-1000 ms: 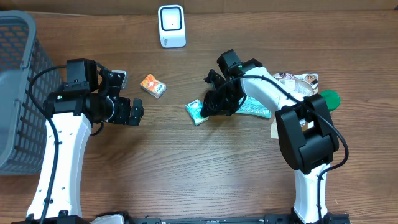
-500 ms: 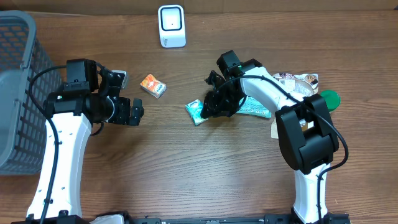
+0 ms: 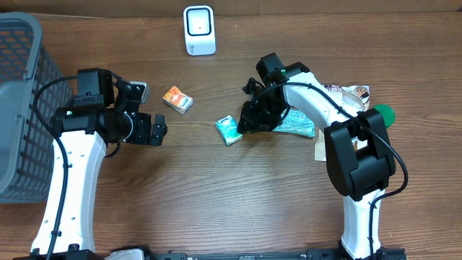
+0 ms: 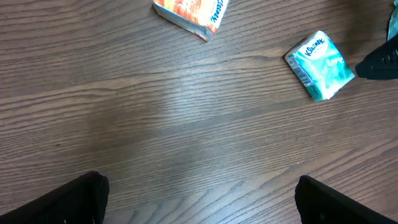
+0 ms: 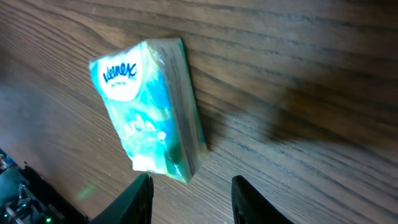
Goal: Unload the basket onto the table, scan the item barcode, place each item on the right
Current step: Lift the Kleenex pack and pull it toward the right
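A teal Kleenex tissue pack (image 3: 228, 130) lies flat on the wood table, left of my right gripper (image 3: 248, 120). In the right wrist view the pack (image 5: 149, 106) sits just ahead of the gripper (image 5: 193, 202). Its jaws stand partly open with only bare wood between the fingers (image 5: 140, 198). The white barcode scanner (image 3: 199, 30) stands at the table's far edge. My left gripper (image 3: 156, 131) hovers wide open over bare wood (image 4: 202, 205). It sees the pack (image 4: 320, 65) ahead to its right. A barcode shows on the pack.
An orange box (image 3: 177, 99) lies between the left arm and the scanner, and shows at the top of the left wrist view (image 4: 189, 12). A grey basket (image 3: 18, 87) fills the left edge. A teal packet (image 3: 297, 125), a round printed item (image 3: 348, 94) and a green object (image 3: 383, 114) crowd the right arm.
My right gripper has drawn back a little up and to the right, off the tissue pack's end. The pack stays on the table. The left arm has not moved.
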`<move>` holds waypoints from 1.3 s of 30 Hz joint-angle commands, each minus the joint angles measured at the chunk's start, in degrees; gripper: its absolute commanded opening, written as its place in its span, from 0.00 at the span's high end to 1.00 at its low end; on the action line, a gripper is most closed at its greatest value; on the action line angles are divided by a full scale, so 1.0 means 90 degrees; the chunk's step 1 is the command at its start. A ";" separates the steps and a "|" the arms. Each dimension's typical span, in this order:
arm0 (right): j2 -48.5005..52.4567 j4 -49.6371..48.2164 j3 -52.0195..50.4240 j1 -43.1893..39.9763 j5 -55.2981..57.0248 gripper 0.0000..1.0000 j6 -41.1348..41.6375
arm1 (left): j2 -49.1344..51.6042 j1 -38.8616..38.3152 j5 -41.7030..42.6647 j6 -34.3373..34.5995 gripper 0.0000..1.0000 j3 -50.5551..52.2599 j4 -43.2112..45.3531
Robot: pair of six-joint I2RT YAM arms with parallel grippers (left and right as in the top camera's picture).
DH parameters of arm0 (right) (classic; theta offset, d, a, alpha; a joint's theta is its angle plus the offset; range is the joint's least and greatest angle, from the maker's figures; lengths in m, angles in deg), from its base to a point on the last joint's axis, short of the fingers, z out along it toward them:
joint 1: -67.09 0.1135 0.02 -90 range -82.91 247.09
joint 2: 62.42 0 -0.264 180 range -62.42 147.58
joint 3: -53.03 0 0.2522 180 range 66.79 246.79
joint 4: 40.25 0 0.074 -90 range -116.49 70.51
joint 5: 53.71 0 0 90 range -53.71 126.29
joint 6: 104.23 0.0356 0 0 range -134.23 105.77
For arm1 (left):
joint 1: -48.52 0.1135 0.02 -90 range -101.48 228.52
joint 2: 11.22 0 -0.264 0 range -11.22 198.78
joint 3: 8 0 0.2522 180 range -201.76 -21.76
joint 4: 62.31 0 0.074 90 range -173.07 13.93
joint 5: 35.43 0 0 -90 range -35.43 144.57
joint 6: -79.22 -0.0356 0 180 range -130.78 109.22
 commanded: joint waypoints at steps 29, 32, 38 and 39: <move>-0.0194 -0.0092 0.0151 -0.0019 0.0112 0.60 0.0005 | 0.0010 0.0010 0.0027 -0.0138 0.00 -0.0029 0.0007; -0.0194 -0.0240 0.0151 -0.0019 0.0109 0.61 0.0068 | 0.0010 0.0010 0.0027 -0.0138 0.00 -0.0029 0.0007; -0.0175 -0.0447 0.0114 0.0051 0.0109 0.61 0.0243 | 0.0010 0.0010 0.0027 -0.0138 0.00 -0.0029 0.0005; -0.0175 -0.0447 0.0102 0.0053 0.0112 0.61 0.0240 | 0.0010 0.0010 0.0029 -0.0138 0.00 -0.0029 0.0007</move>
